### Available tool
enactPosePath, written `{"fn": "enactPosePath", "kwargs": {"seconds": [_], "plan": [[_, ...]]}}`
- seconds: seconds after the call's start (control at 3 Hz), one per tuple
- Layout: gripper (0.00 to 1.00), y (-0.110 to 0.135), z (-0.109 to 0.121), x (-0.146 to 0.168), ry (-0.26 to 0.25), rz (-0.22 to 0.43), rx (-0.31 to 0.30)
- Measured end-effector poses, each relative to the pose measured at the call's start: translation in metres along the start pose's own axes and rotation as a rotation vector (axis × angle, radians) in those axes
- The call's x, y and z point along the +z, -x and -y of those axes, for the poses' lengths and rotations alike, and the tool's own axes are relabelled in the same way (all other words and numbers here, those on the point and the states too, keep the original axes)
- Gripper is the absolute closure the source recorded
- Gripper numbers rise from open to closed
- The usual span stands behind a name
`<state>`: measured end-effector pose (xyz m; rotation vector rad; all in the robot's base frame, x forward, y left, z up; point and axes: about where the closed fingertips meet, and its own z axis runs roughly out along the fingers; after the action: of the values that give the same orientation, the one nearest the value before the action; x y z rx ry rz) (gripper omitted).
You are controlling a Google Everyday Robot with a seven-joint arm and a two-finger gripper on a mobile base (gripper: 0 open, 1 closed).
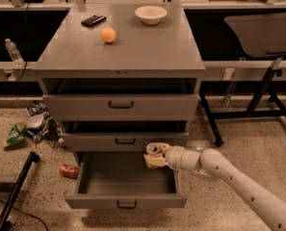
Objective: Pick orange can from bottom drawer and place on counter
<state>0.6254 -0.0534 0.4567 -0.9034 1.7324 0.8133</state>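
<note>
Gripper (154,159) pinches the orange can (153,148) just above the right rear corner of the open bottom drawer (125,202); pick looks done, raising it to the counter (133,47) and release remain.

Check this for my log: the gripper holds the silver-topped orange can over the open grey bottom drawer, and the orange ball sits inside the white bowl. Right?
No: the camera view shows the orange ball on the grey counter, apart from the white bowl. The gripper holds the orange can over the bottom drawer.
</note>
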Motion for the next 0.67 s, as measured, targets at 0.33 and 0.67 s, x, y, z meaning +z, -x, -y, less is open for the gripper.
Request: {"fn": "enactPosePath", "kwargs": {"seconds": [0.33, 0.67], "plan": [[1.00, 0.054, 0.004, -0.021, 0.064, 0.131, -0.088], [1.00, 0.103, -0.002, -0.039, 0.084, 0.215, -0.180]]}}
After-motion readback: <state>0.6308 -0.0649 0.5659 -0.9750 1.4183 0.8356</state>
